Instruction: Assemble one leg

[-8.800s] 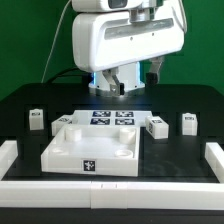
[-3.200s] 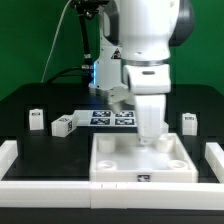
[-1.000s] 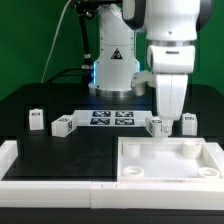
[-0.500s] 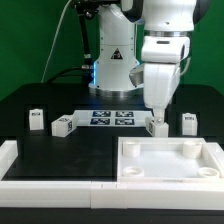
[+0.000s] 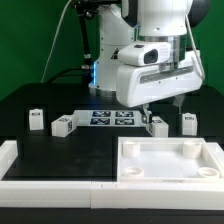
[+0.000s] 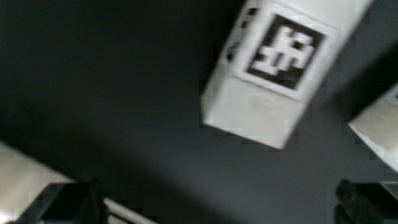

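Several small white legs with tags lie on the black table: one (image 5: 36,119) at the exterior view's left, one (image 5: 63,125) beside it, one (image 5: 158,126) behind the panel and one (image 5: 188,122) at the right. My gripper (image 5: 150,117) hangs upright just above and to the left of the third leg. In the wrist view this leg (image 6: 276,70) lies flat with its tag up, ahead of my gripper (image 6: 217,205). The dark fingertips (image 6: 71,205) stand wide apart with nothing between them.
The large flat white panel (image 5: 170,172) with corner sockets lies at the front right. The marker board (image 5: 110,118) lies at the back middle. White rails (image 5: 8,155) border the table's left, front and right. A white edge (image 6: 27,165) shows near one finger.
Earlier the panel was moved from the middle to the front right. In the last second the hand has turned, with the gripper low by the leg behind the panel.
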`<state>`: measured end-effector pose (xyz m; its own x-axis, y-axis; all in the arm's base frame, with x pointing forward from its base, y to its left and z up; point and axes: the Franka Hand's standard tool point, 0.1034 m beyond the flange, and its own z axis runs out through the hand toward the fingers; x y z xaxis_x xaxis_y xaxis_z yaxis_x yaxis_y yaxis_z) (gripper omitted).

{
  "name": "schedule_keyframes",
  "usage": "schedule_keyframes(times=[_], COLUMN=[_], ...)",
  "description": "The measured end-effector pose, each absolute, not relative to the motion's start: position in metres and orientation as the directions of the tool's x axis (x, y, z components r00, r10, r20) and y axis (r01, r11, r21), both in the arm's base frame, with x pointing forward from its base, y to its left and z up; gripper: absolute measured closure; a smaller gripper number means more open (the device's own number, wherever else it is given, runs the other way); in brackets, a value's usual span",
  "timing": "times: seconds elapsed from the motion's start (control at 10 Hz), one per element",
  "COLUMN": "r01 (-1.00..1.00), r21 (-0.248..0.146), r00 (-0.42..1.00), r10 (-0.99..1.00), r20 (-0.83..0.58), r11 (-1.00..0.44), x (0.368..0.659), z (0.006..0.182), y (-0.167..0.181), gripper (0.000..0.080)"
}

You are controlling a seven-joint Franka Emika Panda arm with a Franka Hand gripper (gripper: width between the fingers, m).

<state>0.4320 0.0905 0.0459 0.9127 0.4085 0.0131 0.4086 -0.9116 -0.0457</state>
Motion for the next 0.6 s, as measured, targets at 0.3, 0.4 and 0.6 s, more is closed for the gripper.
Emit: schedule_keyframes(times=[0.3,0.4,0.6], r01=[0.045,-0.073,-0.113], r21=[-0.067,-0.072,-0.070], r00=[0.999,0.997,0.993], r10=[0.046,-0.072,-0.110], r20=[-0.014,-0.025,-0.048], r11=[-0.997,-0.995,-0.991], x=[0.425,0.422,0.419], z=[0.045,0.044,0.043], y=[0.119,0.130,0.133], gripper=[0.0151,0.0151,0.0151])
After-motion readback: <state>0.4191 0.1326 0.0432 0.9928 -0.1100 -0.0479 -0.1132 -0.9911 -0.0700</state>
